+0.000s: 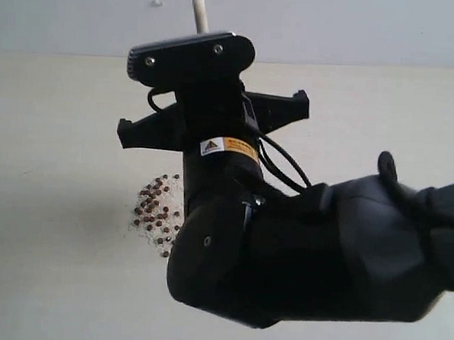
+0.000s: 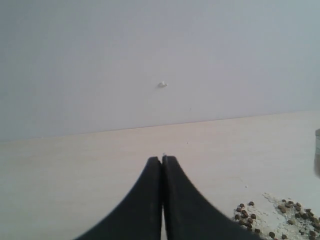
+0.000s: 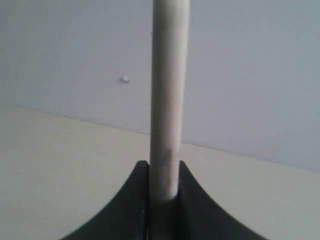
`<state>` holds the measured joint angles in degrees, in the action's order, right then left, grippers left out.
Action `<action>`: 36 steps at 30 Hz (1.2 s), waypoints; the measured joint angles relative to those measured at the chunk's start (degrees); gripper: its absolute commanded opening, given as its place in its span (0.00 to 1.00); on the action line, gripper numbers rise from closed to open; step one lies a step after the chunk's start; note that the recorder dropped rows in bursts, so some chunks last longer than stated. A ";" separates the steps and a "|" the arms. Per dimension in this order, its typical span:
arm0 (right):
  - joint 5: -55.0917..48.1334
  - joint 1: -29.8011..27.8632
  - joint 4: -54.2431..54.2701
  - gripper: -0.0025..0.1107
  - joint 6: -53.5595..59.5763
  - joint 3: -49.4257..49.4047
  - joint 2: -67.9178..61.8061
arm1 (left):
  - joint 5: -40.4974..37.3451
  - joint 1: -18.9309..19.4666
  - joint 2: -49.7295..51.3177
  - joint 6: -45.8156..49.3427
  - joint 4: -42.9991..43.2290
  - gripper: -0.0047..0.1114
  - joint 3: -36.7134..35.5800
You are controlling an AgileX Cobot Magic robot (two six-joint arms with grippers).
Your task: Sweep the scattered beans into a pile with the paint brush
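Note:
The beans point(image 1: 156, 208) lie in a loose reddish-brown cluster with pale crumbs on the cream table, just left of my right arm point(image 1: 299, 250). They also show in the left wrist view as beans point(image 2: 280, 215) beside that gripper. The paint brush's pale wooden handle point(image 3: 169, 100) stands upright between the jaws of my right gripper point(image 3: 164, 167), which is shut on it. Its handle tip point(image 1: 198, 15) pokes up above the wrist camera; ferrule and bristles are hidden behind the arm. My left gripper point(image 2: 162, 159) is shut on nothing, high over the table.
The cream table point(image 1: 54, 130) runs back to a pale grey wall point(image 1: 356, 24) carrying a small white speck point(image 1: 156, 2). My bulky black right arm blocks the middle and right of the exterior view. A blurred grey sliver point(image 2: 317, 150) shows at one edge of the left wrist view.

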<state>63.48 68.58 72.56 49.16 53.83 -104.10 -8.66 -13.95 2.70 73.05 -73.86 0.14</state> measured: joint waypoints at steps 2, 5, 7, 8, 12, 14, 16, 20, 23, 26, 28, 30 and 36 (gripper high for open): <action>-2.29 -1.07 -2.33 0.02 -3.09 -0.02 0.29 | 0.00 0.00 0.00 0.00 0.00 0.04 0.00; -7.72 -3.06 -8.61 0.02 -14.69 -0.02 -0.06 | 0.00 0.00 0.00 0.00 0.00 0.04 0.00; -9.42 -3.79 -15.00 0.02 -23.86 -0.02 -1.43 | 0.00 0.00 0.00 0.00 0.00 0.04 0.00; -9.54 -3.92 -18.28 0.02 -28.94 -0.02 -2.34 | 0.00 0.00 0.00 0.00 0.00 0.04 0.00; -6.92 -3.92 -27.55 0.02 -47.61 -0.02 -6.87 | 0.00 0.00 0.00 0.00 0.00 0.04 0.00; -4.28 -3.92 -28.91 0.02 -54.00 0.13 -9.54 | 0.00 0.00 0.00 0.00 0.00 0.04 0.00; -2.62 -3.92 -29.02 0.02 -58.28 0.92 -12.04 | 0.00 0.00 0.00 0.00 0.00 0.04 0.00; -2.25 -3.92 -28.76 0.02 -63.14 4.58 -17.07 | 0.00 0.00 0.00 0.00 0.00 0.04 0.00; -5.00 -3.92 -28.12 0.02 -63.55 7.94 -18.98 | 0.00 0.00 0.00 0.00 0.00 0.04 0.00; -8.06 -3.92 -25.65 0.02 -60.00 10.34 -19.67 | 0.00 0.00 0.00 0.00 0.00 0.04 0.00; -9.28 -3.92 -22.50 0.02 -57.58 11.07 -19.80 | 0.00 0.00 0.00 0.00 0.00 0.04 0.00; -10.12 -3.92 -19.70 0.02 -55.20 11.24 -19.80 | 0.00 0.00 0.00 0.00 0.00 0.04 0.00; -11.67 -3.92 -12.19 0.02 -49.16 11.39 -19.93 | 0.00 0.00 0.00 0.00 0.00 0.04 0.00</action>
<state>51.81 64.65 60.37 0.00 65.22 -124.04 -8.66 -13.95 2.70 73.05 -73.86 0.14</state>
